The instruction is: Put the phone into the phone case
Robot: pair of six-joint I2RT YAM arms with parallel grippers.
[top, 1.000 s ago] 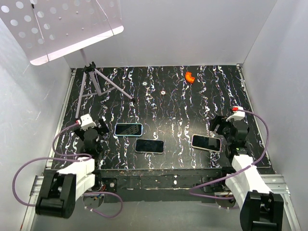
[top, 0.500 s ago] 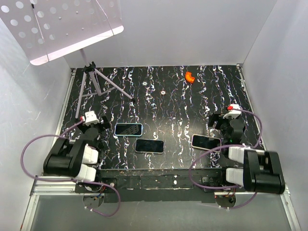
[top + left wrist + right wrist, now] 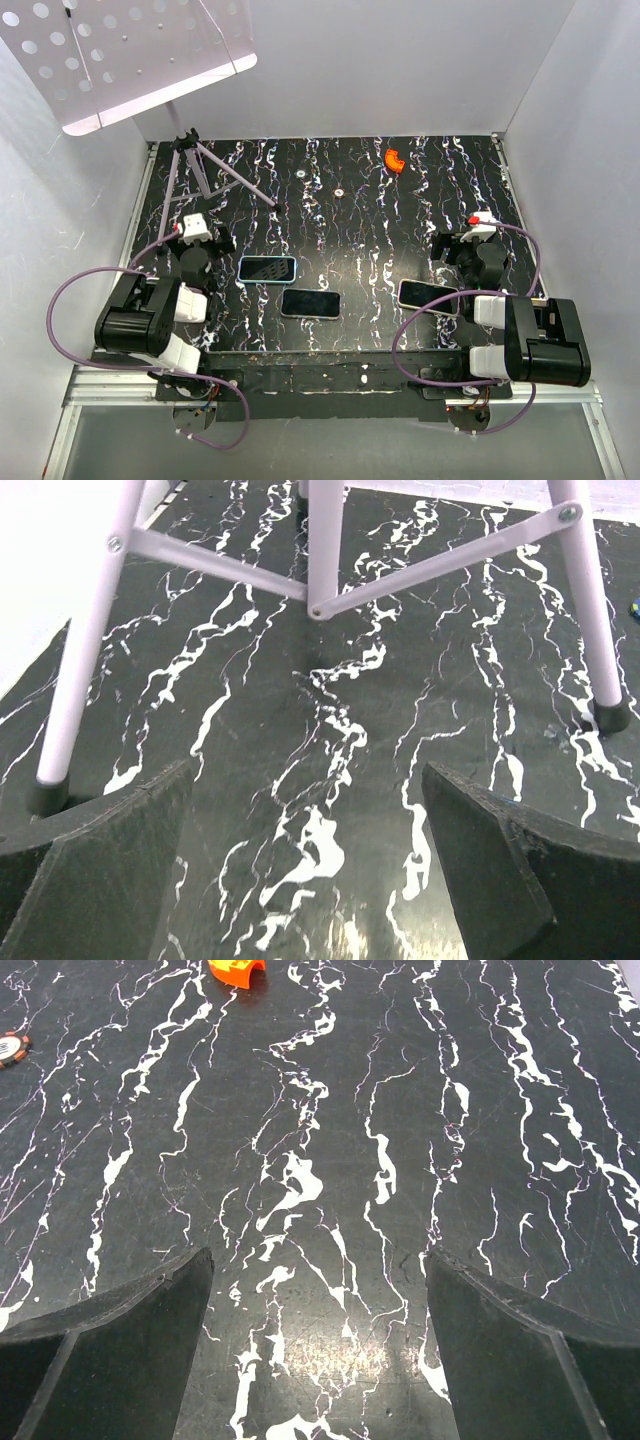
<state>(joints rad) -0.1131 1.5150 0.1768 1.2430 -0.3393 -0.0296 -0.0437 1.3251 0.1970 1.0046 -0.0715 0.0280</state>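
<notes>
L arm: folded back on itself, low at near-left edge, cable looped alongside. L gripper: pointing fwd away from base, level, jaws wide apart, empty. L fingers: dark, in both lower corners of wrist view.

R arm: folded likewise at near-right edge, mirror pose. R gripper: pointing fwd, jaws spread wide, empty. R fingers: dark, well apart. Both wrists low.
</notes>
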